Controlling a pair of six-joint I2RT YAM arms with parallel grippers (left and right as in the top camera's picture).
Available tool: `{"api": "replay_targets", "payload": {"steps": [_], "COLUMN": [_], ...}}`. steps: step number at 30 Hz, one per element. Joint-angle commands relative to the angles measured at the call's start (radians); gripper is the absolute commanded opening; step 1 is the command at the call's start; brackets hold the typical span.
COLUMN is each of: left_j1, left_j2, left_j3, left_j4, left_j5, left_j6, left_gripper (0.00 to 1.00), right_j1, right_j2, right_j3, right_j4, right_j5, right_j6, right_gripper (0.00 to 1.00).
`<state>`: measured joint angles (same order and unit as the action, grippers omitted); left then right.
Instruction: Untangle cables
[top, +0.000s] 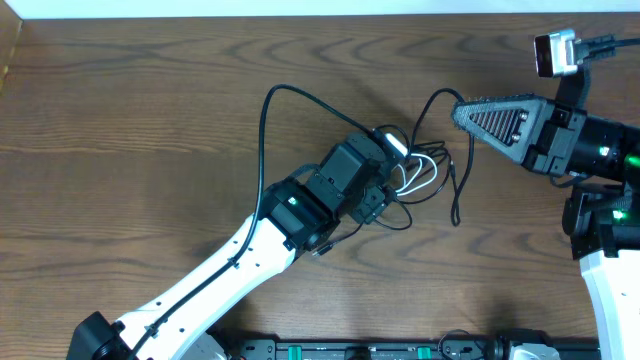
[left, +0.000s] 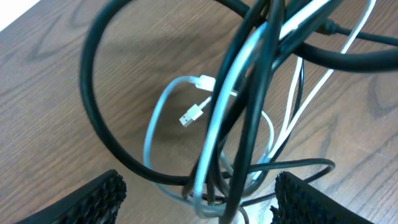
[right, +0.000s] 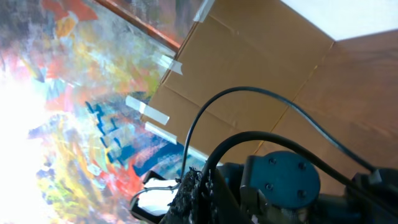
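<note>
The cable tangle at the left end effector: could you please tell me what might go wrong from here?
The open left end effector straddles both the black cable and the white cable; closing may pinch both and tighten the knot. The right end effector holds the black cable and might pull it tight.

Both cables hang tangled from the right gripper, right of centre. The left gripper (top: 398, 168) sits at the tangle, strands passing between its spread fingers. The short cable (top: 428, 172) loops just to its right. The long cable (top: 262, 130) arcs away to the left and behind. The right gripper (top: 462, 114) holds a strand, right of the tangle.
</note>
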<state>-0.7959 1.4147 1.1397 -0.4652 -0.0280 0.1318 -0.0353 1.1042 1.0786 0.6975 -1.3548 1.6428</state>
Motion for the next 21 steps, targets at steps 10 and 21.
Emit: {"api": "replay_targets", "payload": {"steps": [10,21], "left_j1": [-0.002,-0.001], "left_j2": [0.005,0.005], "left_j3": [0.022,0.022], "left_j4": [0.085,0.086], "left_j5": [0.002,-0.274], "left_j6": [0.006,0.001], "left_gripper": [0.23,0.08], "right_j1": [-0.006,-0.006], "right_j2": [-0.006,-0.006], "right_j3": [0.018,0.018], "right_j4": [0.01,0.01], "right_j5": [-0.002,-0.019], "right_j6": [0.1,0.076], "right_gripper": [0.01,0.01]}}
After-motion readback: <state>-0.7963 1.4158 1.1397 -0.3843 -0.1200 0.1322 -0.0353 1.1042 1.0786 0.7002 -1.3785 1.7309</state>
